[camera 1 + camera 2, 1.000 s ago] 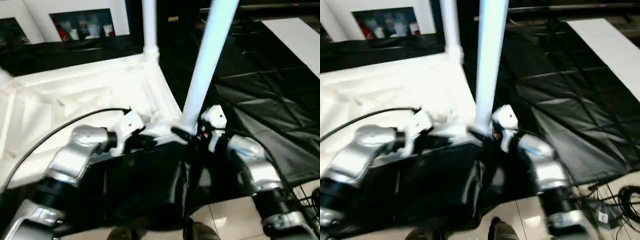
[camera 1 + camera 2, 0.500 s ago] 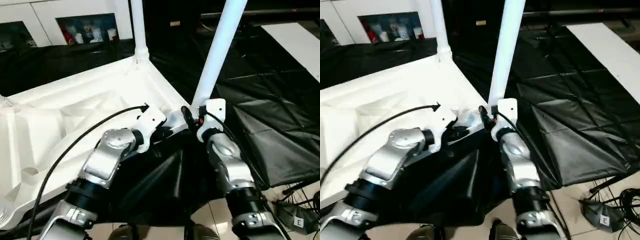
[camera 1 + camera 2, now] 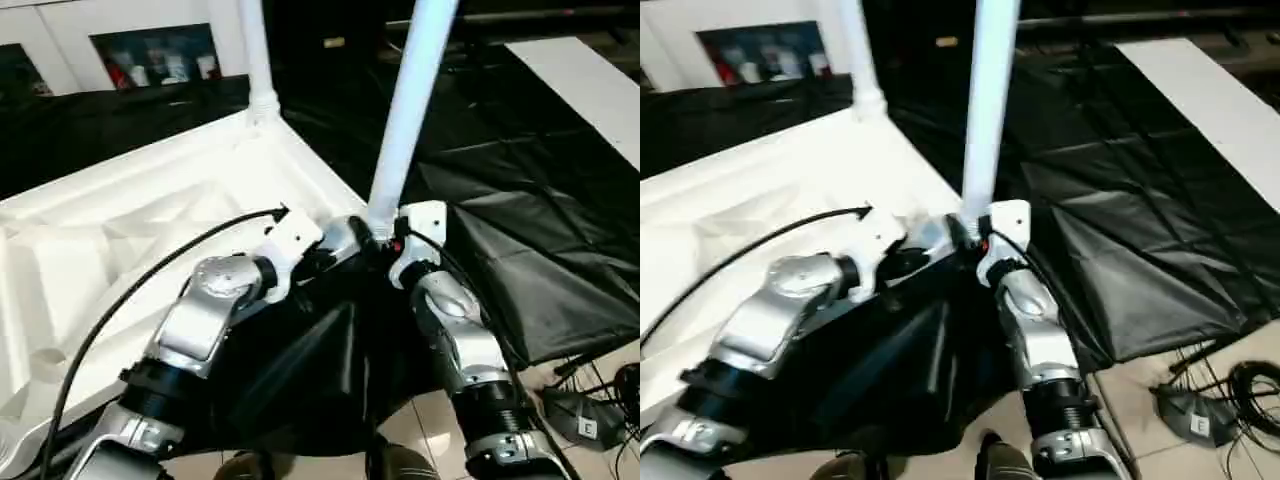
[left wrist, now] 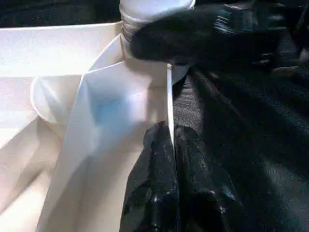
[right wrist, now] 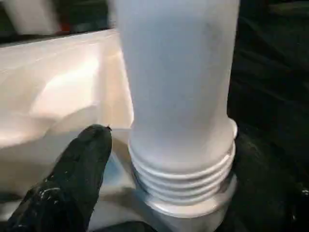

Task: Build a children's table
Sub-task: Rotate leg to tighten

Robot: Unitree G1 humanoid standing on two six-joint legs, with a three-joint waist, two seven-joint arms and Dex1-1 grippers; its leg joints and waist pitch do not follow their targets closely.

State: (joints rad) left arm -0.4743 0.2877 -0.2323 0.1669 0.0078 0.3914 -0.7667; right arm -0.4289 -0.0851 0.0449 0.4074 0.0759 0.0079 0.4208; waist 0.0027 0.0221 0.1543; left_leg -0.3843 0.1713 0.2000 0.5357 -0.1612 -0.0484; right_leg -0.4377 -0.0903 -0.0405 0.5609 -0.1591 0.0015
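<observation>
The children's table top [image 3: 150,220] lies upside down, ribbed underside up. One white leg [image 3: 255,60] stands in the far corner socket. A second leg [image 3: 405,120] rises from the near corner socket [image 5: 193,208], with its threaded end [image 5: 183,164] showing just above the socket. My right gripper [image 3: 382,238] is half open at this leg's base, one finger [image 5: 72,179] on its side. My left gripper [image 3: 335,255] is beside it, and its fingers [image 4: 154,183] pinch the top's thin rim wall [image 4: 169,96] just short of that corner.
The top rests on a large black-sheeted table [image 3: 540,250]. A white glass-door cabinet [image 3: 150,50] stands behind. A white board [image 3: 590,90] lies at the far right. Cables and a small box [image 3: 585,425] lie on the tiled floor at the lower right.
The head view has shifted and steadied. Both grippers stay at the near corner. The near leg leans slightly less than half a second ago.
</observation>
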